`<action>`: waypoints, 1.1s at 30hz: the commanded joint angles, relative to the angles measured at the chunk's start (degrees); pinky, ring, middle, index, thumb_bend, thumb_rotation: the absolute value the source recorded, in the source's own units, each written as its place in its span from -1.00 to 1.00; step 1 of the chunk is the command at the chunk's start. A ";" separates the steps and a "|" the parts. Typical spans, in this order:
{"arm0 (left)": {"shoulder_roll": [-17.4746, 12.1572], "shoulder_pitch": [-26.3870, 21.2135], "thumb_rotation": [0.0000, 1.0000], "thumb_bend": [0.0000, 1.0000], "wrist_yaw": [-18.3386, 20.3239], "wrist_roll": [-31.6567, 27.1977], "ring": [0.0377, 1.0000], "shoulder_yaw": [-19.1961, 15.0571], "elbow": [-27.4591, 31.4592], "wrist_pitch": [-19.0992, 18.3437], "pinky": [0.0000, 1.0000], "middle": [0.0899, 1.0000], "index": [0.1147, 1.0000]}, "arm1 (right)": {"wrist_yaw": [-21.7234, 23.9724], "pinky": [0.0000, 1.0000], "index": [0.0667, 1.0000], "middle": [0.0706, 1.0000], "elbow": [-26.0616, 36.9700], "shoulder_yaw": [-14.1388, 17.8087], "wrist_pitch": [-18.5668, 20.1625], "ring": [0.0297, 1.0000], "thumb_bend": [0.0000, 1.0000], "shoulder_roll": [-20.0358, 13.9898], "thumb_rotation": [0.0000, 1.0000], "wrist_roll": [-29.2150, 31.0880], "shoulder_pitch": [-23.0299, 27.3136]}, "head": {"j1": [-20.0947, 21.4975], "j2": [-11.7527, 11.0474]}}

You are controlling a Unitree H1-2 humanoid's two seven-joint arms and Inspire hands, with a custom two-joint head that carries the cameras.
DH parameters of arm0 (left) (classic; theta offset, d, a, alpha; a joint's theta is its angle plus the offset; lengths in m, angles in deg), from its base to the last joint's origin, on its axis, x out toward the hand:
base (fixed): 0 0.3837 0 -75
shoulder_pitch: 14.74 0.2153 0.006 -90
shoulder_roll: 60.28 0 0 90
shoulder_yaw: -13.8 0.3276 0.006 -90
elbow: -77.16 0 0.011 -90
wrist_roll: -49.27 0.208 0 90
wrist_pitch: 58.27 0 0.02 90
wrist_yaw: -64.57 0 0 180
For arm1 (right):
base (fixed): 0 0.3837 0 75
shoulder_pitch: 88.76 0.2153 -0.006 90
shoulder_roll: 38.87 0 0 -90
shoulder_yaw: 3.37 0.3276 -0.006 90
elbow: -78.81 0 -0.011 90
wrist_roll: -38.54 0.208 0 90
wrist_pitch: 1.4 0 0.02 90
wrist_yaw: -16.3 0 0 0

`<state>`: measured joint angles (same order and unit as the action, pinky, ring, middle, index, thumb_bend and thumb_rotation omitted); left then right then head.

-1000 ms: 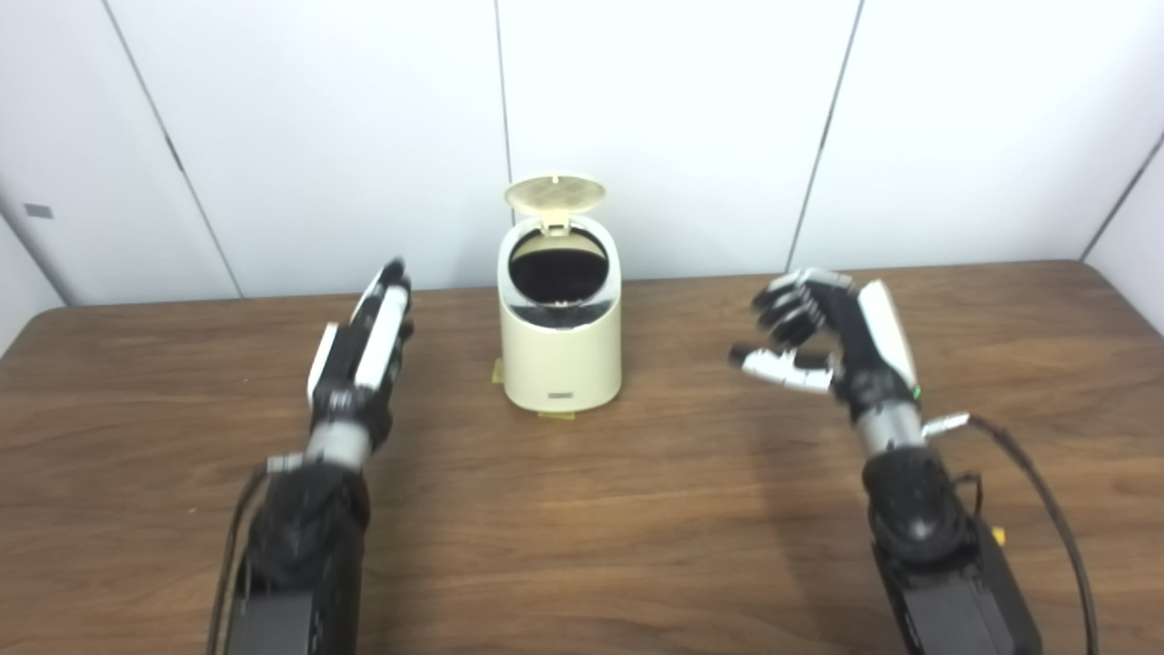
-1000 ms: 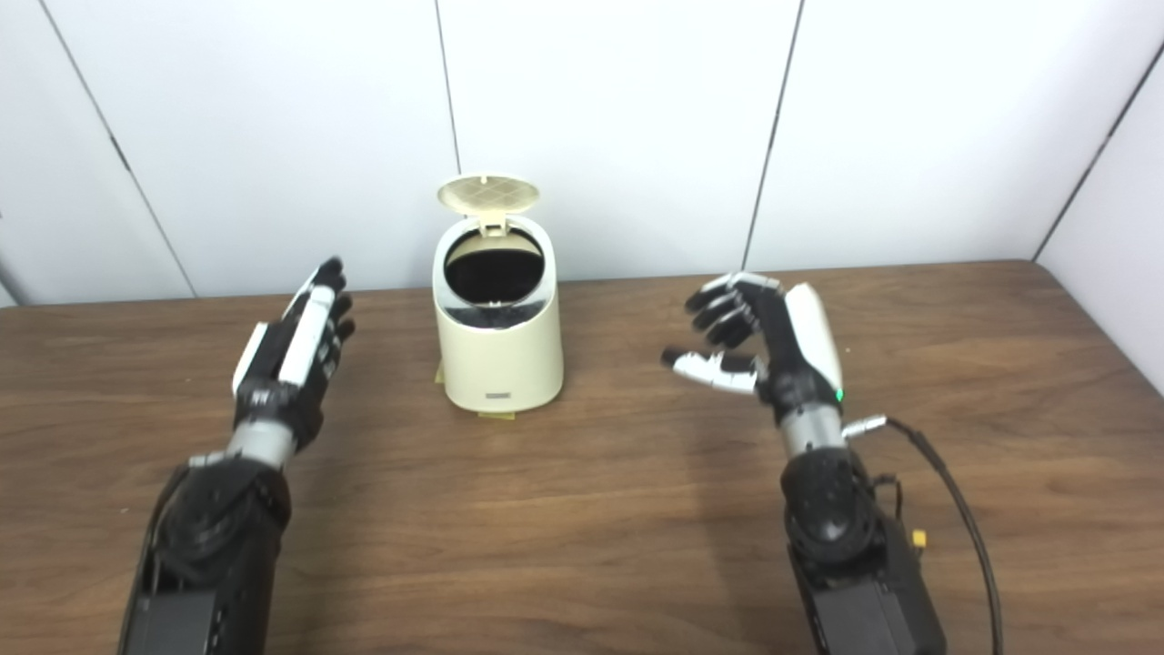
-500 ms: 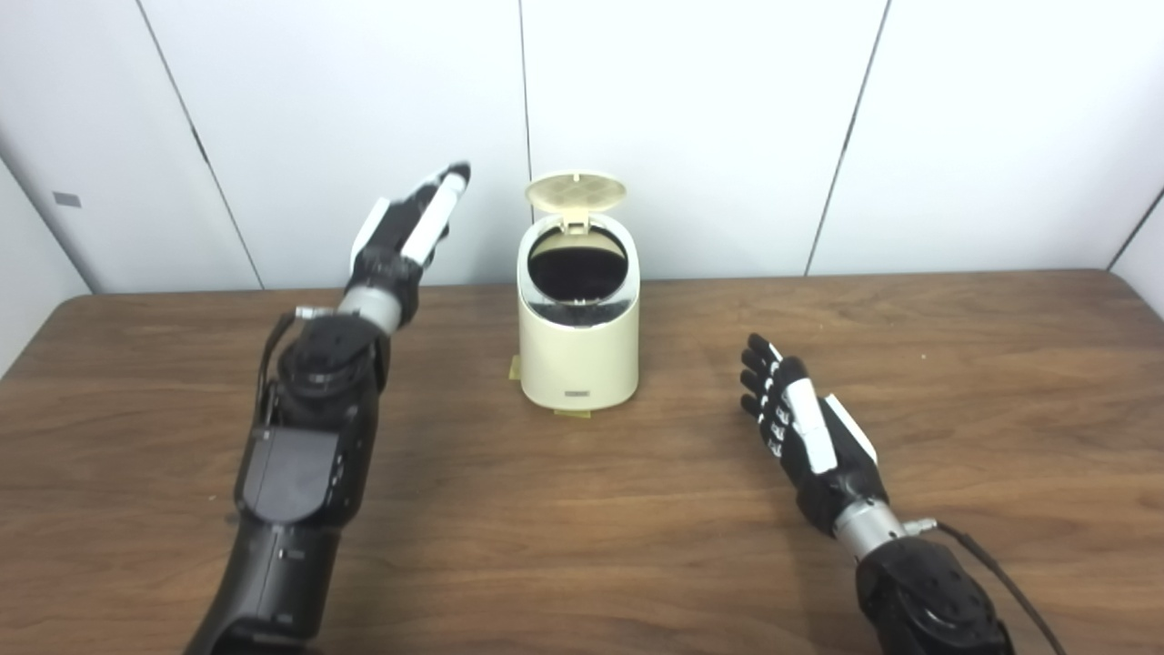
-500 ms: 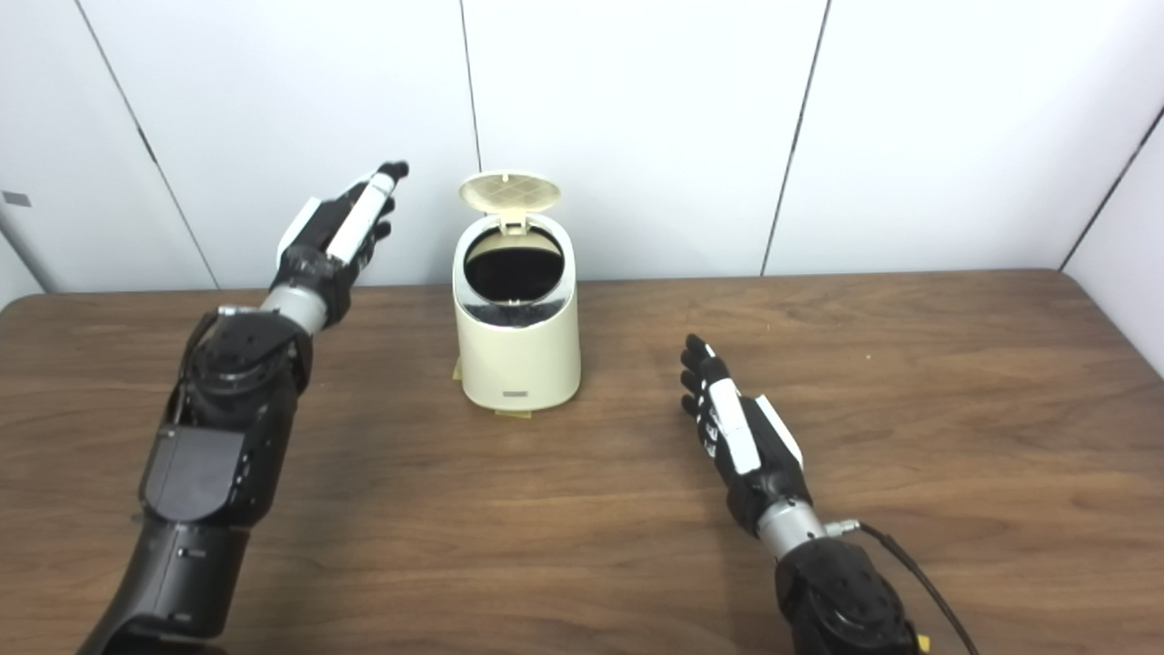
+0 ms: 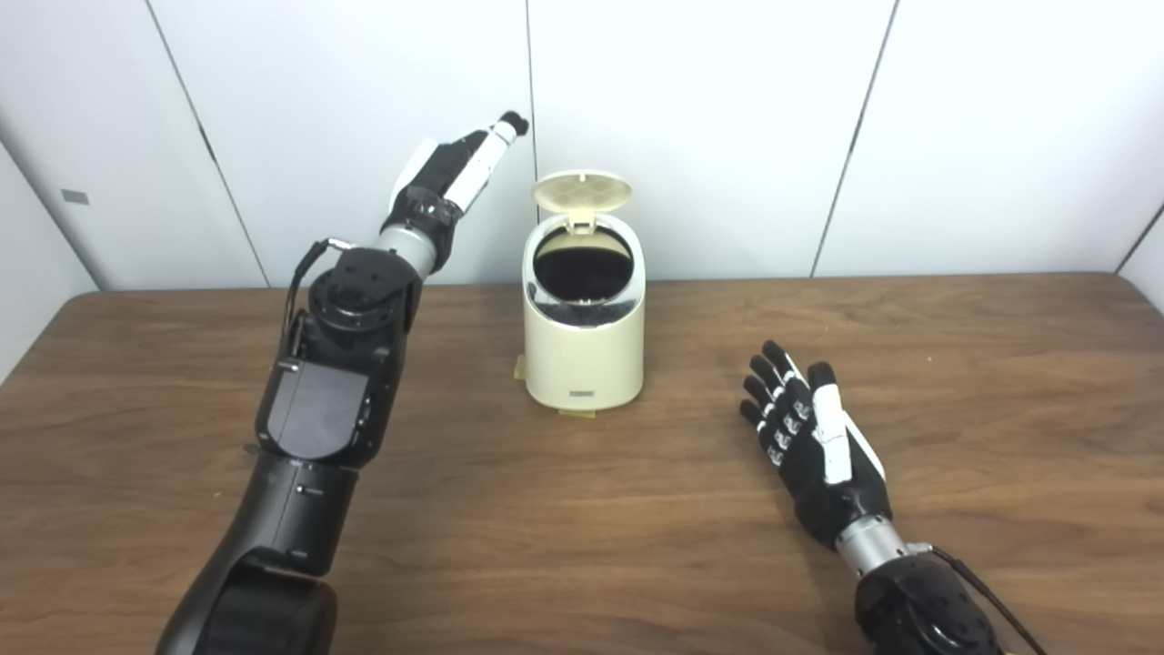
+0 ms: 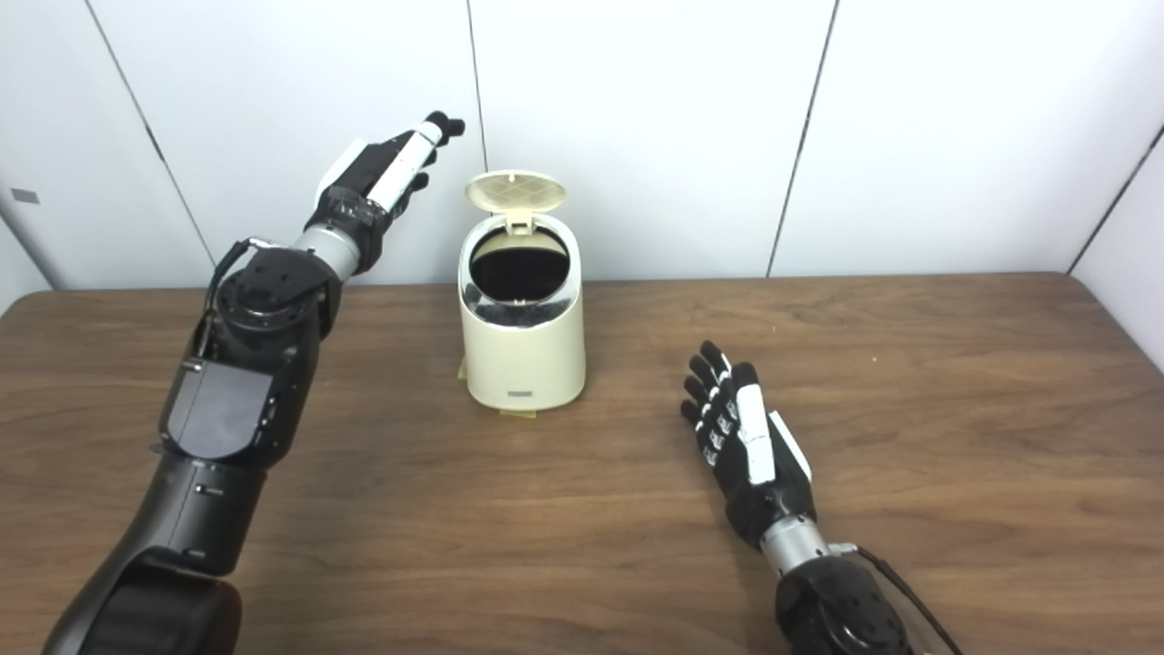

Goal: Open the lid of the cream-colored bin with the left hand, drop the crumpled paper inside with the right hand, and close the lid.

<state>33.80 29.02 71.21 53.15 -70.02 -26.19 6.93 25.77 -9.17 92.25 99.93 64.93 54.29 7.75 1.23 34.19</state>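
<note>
Bin: the cream-colored bin (image 5: 584, 350) stands upright toward the back middle of the bench (image 5: 582, 546), close to the white wall panels, with small yellowish tabs showing at its foot, probably tape that marks or fixes its spot.
Lid: the lid (image 5: 582, 191) is tipped up on its rear hinge and stands open above the dark mouth, which leaves the opening facing forward and upward for a drop from the front.
Paper: no crumpled paper shows on the bench or in either hand; the bin's inside is too dark to tell whether it lies there.
Left hand: the left hand (image 5: 462, 168) is raised high at the left of the lid, near it but not touching, fingers stretched out straight and holding nothing. My reading is that it is poised at lid height so it can press the lid down from behind or above.
Right hand: the right hand (image 5: 812, 437) lies low over the bench, well apart from the bin to its right and front, fingers spread flat and empty. It looks parked out of the lid's path.
Step in hand: judging by the empty right hand and the open lid, closing the lid appears to be what remains.
Risk: a sideways push from the raised hand could shove or tip the light bin rather than fold the lid.
</note>
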 commanded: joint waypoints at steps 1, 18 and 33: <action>-1.55 -4.42 0.86 -0.12 -0.30 4.00 0.97 2.13 2.44 3.84 0.99 0.85 0.53 | -0.52 1.00 1.00 1.00 -0.11 0.51 -1.71 1.00 0.30 0.45 0.89 0.78 1.53 | 0.07 0.09; -5.90 -1.97 0.70 -0.15 3.95 19.71 0.93 12.26 6.93 8.53 0.75 0.88 0.13 | -4.74 0.78 1.00 0.96 -1.99 -7.30 -7.86 0.95 0.28 -5.00 0.83 -18.92 2.52 | 0.81 0.31; -11.37 0.02 0.98 0.03 4.34 37.56 0.91 19.77 7.24 19.37 0.78 0.78 0.10 | -8.18 0.53 1.00 0.91 -1.39 -9.38 -9.92 0.80 0.28 -6.95 0.96 -30.10 3.39 | 1.49 1.20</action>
<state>23.57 31.26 76.62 88.55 -49.97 -20.24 24.63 18.35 -11.86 82.87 90.77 59.11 25.27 9.54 2.55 35.33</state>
